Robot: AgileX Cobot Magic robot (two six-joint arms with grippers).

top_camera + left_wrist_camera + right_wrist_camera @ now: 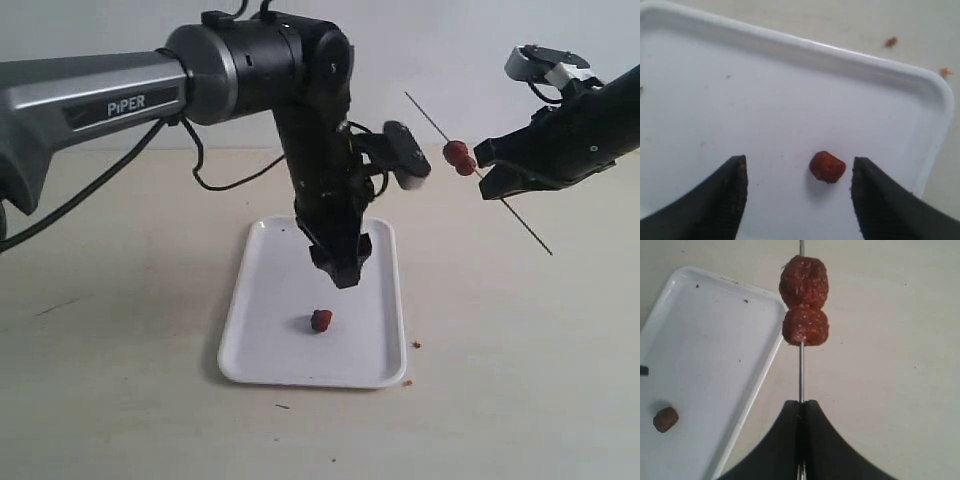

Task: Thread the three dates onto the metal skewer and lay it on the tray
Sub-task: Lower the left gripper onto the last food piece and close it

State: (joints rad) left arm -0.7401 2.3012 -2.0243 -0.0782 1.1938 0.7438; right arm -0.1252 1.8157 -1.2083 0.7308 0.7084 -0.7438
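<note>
- Left pincer (340, 265) (800, 161): center of the ext. view, pointing down over the tray (280, 290) (790, 100). Jaws wide apart, gripping nothing.
- Third date (321, 320) (827, 166) (665, 419): lies loose on the tray's lower middle, just below the left pincer. In the left wrist view it sits between the two fingertips, nearer one, touching neither.
- Right pincer (495, 170) (801, 407): upper right of the ext. view, up in the air. Jaws closed tight on the metal skewer (520, 219) (801, 375).
- Skewer runs diagonally, from upper center down to the right.
- Two dates (460, 157) (804, 282): threaded on the skewer, touching each other, just beside the right pincer's tips w/ a short bare stretch of rod between.
- White tray sits flat on the beige counter (120, 380), center-bottom of frame.
- Few small crumbs (416, 345) (891, 42) on the counter near the tray's right edge.
</note>
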